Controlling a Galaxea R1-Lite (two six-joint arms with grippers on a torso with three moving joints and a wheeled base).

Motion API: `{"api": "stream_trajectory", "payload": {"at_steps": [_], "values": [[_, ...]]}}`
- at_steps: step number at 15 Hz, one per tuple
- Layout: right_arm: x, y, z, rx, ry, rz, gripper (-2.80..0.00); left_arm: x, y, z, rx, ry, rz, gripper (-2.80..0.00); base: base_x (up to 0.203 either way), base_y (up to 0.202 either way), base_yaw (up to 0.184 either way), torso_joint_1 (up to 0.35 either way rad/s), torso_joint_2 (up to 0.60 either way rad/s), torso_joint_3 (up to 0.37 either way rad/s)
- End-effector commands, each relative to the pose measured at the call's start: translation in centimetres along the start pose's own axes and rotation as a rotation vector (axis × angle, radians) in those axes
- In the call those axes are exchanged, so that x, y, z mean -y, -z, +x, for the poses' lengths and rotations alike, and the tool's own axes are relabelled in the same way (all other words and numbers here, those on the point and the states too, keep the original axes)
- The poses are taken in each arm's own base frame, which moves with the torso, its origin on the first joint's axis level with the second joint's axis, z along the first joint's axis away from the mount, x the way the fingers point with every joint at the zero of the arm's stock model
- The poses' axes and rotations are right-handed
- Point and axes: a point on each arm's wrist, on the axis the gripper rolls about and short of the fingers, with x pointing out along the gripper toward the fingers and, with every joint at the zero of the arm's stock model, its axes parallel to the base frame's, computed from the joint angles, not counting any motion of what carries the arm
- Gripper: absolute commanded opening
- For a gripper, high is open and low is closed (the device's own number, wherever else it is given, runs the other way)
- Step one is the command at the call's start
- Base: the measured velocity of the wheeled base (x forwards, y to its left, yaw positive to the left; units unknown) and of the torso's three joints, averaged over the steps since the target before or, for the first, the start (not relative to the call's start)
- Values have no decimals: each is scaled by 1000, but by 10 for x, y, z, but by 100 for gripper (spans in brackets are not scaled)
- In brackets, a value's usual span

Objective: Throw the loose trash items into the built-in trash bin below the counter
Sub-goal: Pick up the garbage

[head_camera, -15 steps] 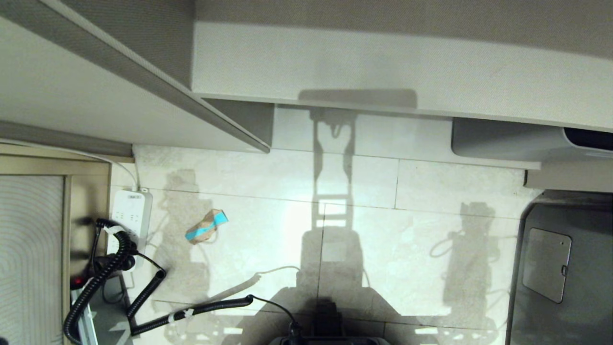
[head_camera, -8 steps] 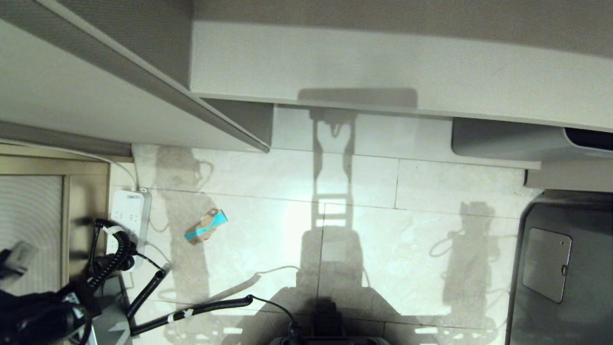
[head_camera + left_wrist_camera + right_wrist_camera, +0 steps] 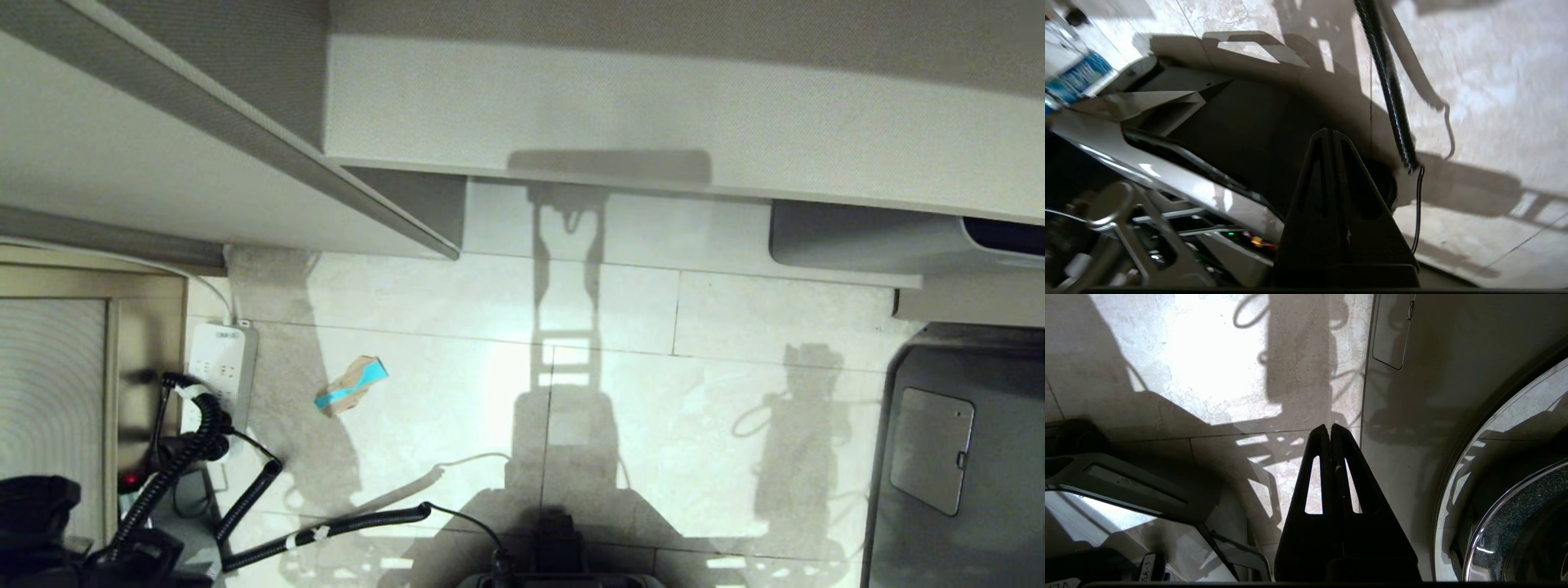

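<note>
- A cardboard scrap [image 3: 352, 385] lay on the floor, its long axis slanted, ahead-right of the left gripper [image 3: 1329, 132].
- Both grippers were closed and empty; the right gripper [image 3: 1329, 428] sat farther away.

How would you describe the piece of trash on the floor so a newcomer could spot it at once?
Start on the pale tiled floor, then find the white power strip at its left edge. Just right of it lies the cardboard scrap, the only brown thing there, with a teal-blue stripe.

head: high, facing down at floor [image 3: 620, 327] | wrists: low, close | shared: floor
</note>
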Motion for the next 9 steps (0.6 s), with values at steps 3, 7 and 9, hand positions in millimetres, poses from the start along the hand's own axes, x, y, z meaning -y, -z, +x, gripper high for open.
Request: {"api": "stream_trajectory", "payload": {"at_steps": [3, 7, 9], "values": [[0, 0, 0, -1, 0, -1, -280, -34, -36, 52, -39, 102, -112, -280, 0, 0, 0, 0, 0, 0], [0, 0, 0, 0, 0, -1, -280, -6, -70, 46, 97, 271, 5, -280, 0, 0, 0, 0, 0, 0], [0, 0, 0, -1, 0, -1, -280, 6, -65, 43, 121, 318, 63, -280, 0, 0, 0, 0, 0, 0]]}}
